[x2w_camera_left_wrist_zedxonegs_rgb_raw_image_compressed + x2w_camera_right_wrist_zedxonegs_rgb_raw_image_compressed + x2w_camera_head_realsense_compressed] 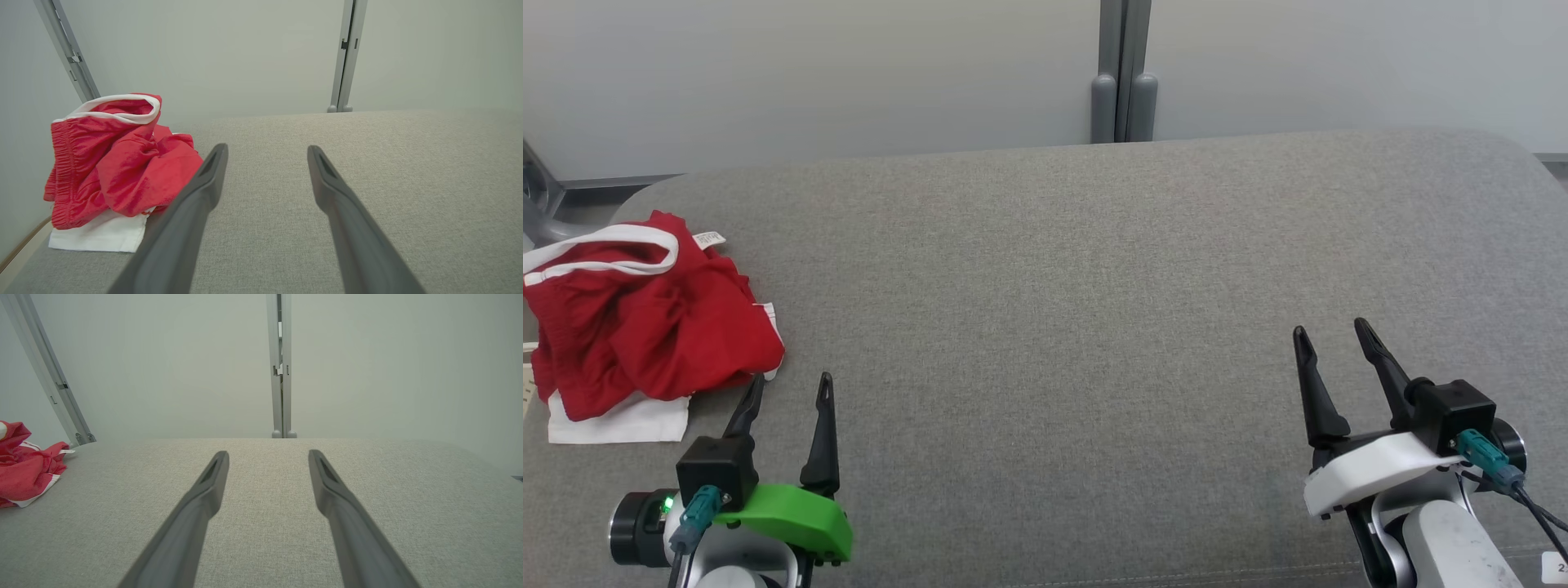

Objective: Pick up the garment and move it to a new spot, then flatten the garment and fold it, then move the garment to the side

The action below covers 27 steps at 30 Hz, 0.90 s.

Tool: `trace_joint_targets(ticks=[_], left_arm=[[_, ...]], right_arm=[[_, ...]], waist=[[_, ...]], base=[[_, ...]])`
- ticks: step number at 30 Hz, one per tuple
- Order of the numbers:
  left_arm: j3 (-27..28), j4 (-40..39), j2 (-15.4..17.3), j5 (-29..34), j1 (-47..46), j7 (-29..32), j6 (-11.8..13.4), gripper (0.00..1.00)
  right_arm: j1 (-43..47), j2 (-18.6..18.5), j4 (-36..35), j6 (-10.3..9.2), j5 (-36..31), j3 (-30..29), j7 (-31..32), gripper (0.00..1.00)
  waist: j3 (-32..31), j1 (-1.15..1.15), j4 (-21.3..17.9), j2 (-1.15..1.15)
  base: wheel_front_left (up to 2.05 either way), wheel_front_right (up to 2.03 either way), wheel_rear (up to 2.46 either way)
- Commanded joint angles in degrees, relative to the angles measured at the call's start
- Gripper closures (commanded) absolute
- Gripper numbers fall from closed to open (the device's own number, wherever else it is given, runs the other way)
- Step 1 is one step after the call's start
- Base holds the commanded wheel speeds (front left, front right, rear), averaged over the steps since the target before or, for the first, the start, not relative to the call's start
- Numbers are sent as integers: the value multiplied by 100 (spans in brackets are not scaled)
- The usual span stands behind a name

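Lying in a crumpled heap at the left edge of the grey cloth-covered table, the red garment shows a white-trimmed hem at its far end and a white layer under its near end. It is too bunched to give a clear long axis. The left tool is by far the nearer one: the garment sits ahead of it and off to its left, and the tip of its left-hand finger is just beside the heap's near right corner. That tip is not touching the cloth. In the left wrist view the left tool has its fingers spread wide with nothing between them, and the garment rises to the left of the gap, not inside it. The right tool hovers well apart over bare table on the other side, fingers likewise spread and holding nothing. In its own wrist view the right tool points at bare cloth, with the garment at the far left border. Judging from this, the pick-up has not begun, and it falls to the left arm, which would need to swing leftward and forward to bring cloth between its fingers.
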Motion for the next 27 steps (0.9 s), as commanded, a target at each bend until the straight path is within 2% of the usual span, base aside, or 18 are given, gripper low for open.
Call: trace_joint_targets(ticks=[1,18,27], left_arm=[[0,37,48,96,-133,-3,37,0],[-29,117,33,-32,-173,30,85,0],[-24,145,60,-64,-240,-1,149,0]], right_arm=[[-84,4,37,2,-88,-10,-41,0],[-45,-7,149,2,54,-26,-67,0],[14,-15,171,2,73,46,-64,0]], waist=[[-1,0,0,0],[-9,0,36,0],[-26,0,479,0]], base=[[0,0,0],[0,0,0],[0,0,0]])
